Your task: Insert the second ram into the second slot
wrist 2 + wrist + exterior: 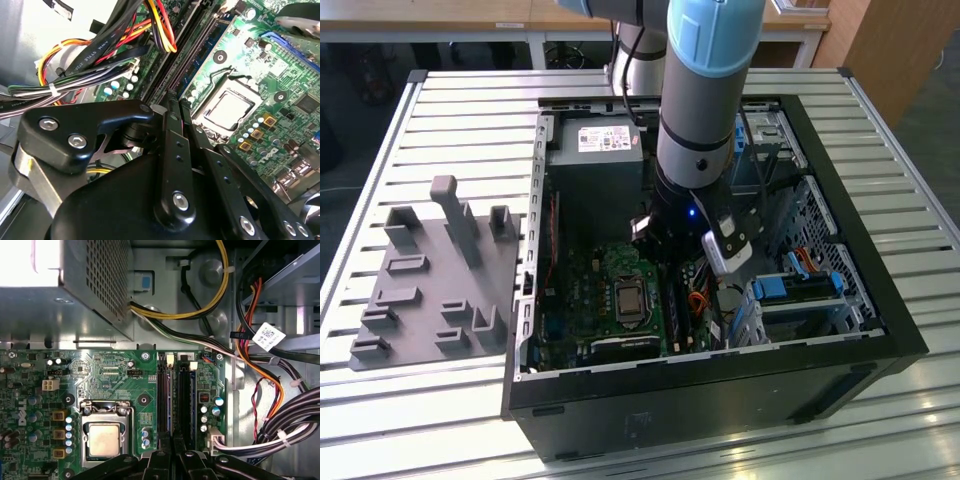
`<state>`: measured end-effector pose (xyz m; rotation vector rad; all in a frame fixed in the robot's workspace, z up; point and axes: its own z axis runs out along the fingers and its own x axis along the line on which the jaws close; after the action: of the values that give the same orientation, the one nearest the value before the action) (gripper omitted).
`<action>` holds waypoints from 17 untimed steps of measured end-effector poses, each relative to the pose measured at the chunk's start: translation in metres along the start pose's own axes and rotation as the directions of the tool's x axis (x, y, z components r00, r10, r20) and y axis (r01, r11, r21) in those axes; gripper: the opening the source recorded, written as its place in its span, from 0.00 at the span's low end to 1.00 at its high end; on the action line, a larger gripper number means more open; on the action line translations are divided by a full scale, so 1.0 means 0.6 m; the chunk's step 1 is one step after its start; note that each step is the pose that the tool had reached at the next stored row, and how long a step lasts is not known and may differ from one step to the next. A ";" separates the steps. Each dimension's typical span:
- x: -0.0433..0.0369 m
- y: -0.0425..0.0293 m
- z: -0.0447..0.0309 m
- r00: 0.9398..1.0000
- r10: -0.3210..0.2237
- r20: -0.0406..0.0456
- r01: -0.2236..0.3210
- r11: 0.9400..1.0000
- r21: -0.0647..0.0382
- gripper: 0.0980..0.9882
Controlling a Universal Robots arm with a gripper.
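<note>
Standing under gripper (172,452): second ram (172,400)

Tool (172,107) apparently over motherboard (250,80)

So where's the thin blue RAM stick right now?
In the first wrist view, the thin blue RAM stick stands in the memory slots, beside the silver CPU socket, directly under the gripper.

Glossy black plastic gripper (172,107); matt green motherboard (115,380) — perforated bare-metal power supply (95,285).
</note>
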<state>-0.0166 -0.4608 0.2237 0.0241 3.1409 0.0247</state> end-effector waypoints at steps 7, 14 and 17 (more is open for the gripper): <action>0.000 0.000 0.004 1.000 0.000 -0.001 0.000 1.000 0.000 0.04; 0.000 0.000 0.005 1.000 0.001 0.000 -0.001 1.000 0.000 0.04; 0.000 0.000 0.005 1.000 0.007 0.000 -0.007 1.000 0.000 0.04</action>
<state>-0.0164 -0.4608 0.2205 0.0344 3.1412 0.0249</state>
